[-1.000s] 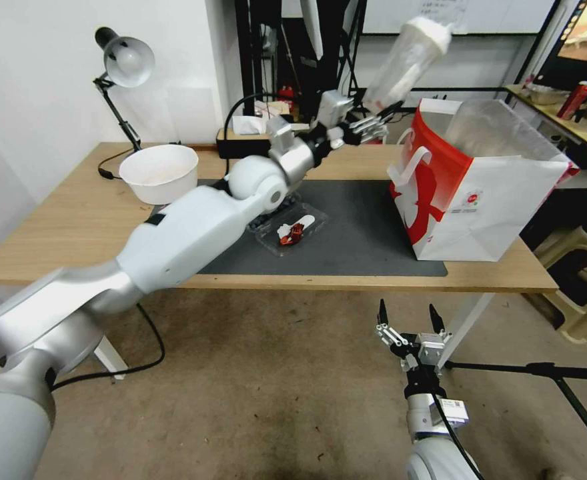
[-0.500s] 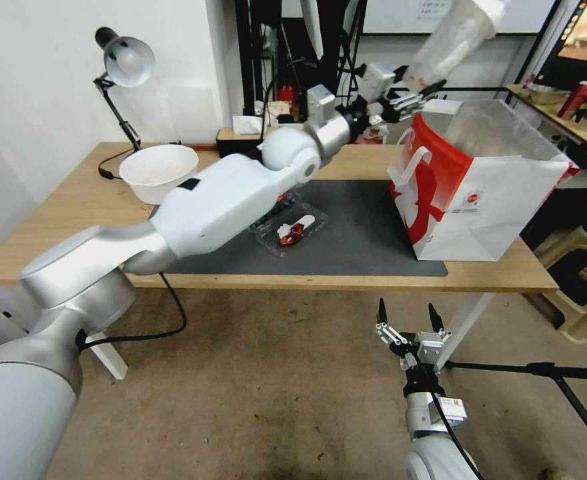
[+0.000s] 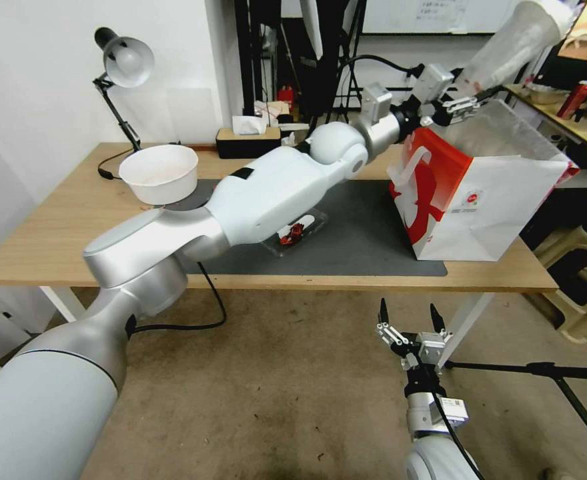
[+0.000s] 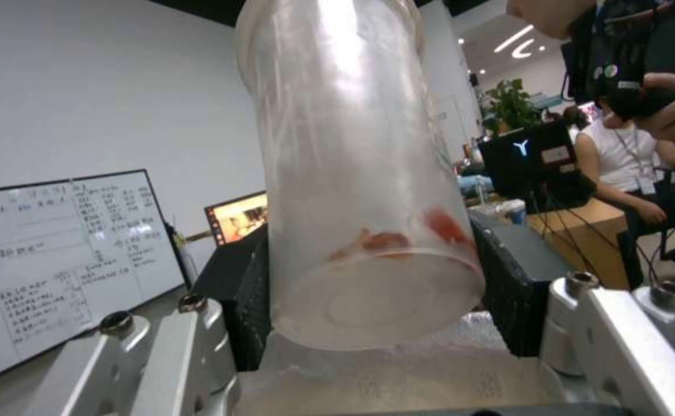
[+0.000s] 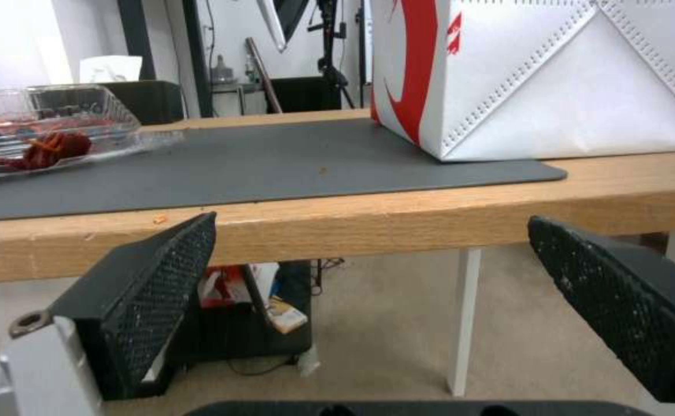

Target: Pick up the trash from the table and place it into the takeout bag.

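My left arm reaches across the table (image 3: pixel 53 227) to the right. Its gripper (image 3: pixel 465 105) is shut on the base of a clear plastic cup (image 3: pixel 521 37), held tilted above the open top of the red-and-white takeout bag (image 3: pixel 487 200). In the left wrist view the cup (image 4: pixel 360 173) has red smears inside and sits between the black pads (image 4: pixel 226 294), with the bag's silvery lining (image 4: pixel 399 370) just beneath. A clear tray with red crayfish shells (image 3: pixel 295 233) lies on the dark mat (image 3: pixel 360 227). My right gripper (image 3: pixel 407 319) hangs open below the table's front edge.
A white round bowl (image 3: pixel 159 172) stands at the table's left, with a grey desk lamp (image 3: pixel 123 60) behind it and a black tissue box (image 3: pixel 247 140) at the back. In the right wrist view the table edge (image 5: pixel 353 225), tray (image 5: pixel 45 138) and bag (image 5: pixel 545 75) face the open gripper (image 5: pixel 384 289).
My left arm has swung right and stretched out, carrying the clear cup from over the table's back middle to above the bag's opening. The right arm has not moved.
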Motion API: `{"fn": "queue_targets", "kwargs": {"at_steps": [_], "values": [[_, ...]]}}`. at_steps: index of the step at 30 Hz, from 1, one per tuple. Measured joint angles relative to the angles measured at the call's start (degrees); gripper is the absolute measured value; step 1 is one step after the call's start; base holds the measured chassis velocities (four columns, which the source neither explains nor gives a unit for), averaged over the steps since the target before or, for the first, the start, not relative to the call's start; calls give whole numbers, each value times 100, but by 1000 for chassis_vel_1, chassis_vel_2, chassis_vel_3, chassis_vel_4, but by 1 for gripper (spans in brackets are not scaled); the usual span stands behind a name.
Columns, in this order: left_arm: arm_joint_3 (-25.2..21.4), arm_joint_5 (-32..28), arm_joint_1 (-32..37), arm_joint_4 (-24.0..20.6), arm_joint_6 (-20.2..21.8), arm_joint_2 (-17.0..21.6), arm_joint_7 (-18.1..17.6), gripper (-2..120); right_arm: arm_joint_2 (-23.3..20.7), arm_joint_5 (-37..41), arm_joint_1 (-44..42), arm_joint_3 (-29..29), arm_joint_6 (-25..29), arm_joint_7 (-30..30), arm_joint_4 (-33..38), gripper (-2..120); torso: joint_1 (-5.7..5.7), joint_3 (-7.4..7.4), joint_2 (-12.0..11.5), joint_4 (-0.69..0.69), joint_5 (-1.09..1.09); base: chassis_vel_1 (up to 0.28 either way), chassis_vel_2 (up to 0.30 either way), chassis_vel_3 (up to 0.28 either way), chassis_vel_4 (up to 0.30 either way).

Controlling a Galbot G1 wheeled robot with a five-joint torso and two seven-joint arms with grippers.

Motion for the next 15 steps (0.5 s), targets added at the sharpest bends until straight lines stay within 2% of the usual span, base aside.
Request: {"fn": "queue_targets", "kwargs": {"at_steps": [11, 13, 15], "values": [[20, 192, 63, 355, -14, -207, 63, 54, 7, 0, -2, -3, 21, 0, -10, 100, 0, 0, 0, 1, -1, 0, 0, 0, 0], [20, 202, 63, 359, -8, -207, 60, 56, 6, 0, -4, -3, 29, 0, -10, 100, 0, 0, 0, 1, -1, 0, 0, 0, 0], [11, 205, 65, 359, 3, -206, 50, 64, 6, 0, -8, -3, 34, 0, -14, 100, 0, 0, 0, 0, -1, 0, 0, 0, 0]]}}
